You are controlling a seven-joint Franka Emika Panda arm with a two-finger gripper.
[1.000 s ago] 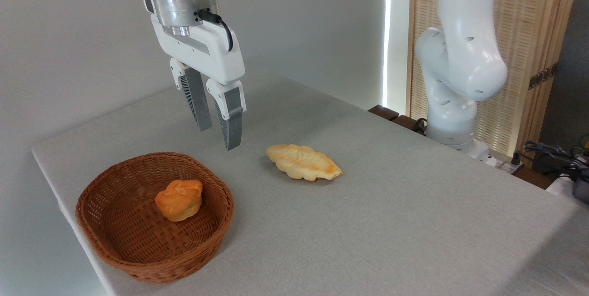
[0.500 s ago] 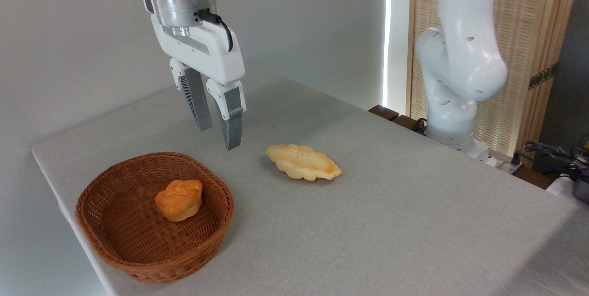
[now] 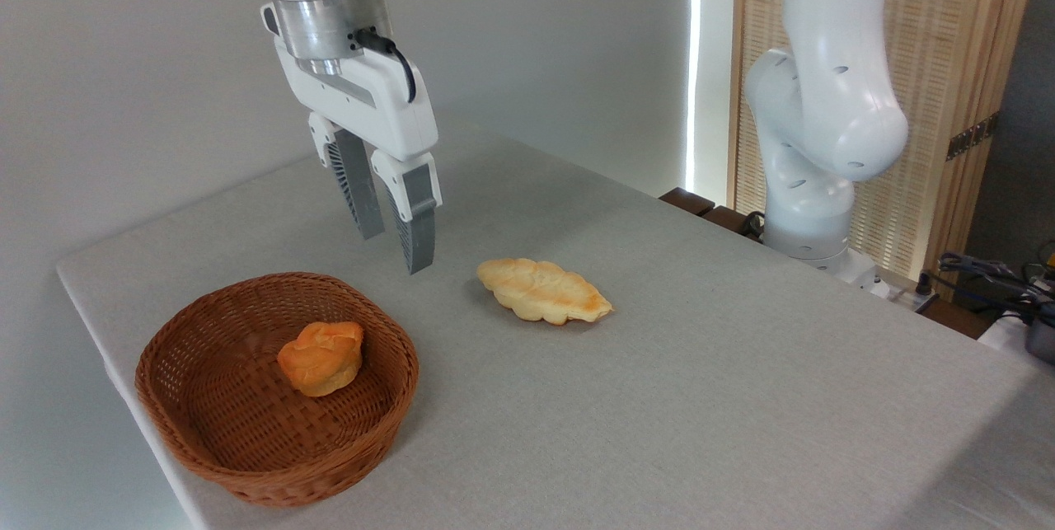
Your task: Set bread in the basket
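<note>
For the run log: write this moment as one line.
gripper: open, empty, in the air | pale golden lobed bread loaf: on table | reddish-brown woven wicker basket: holds round orange bun | placement: not done

Plain pale grey wall (image 3: 148, 60) at far left. Grey cloth-covered desk (image 3: 700, 365) fills the near view. Bright vertical strip of daylight (image 3: 695, 60) beside a slatted wooden screen (image 3: 948, 101) at far right; dark cables (image 3: 989, 274) below it.
</note>
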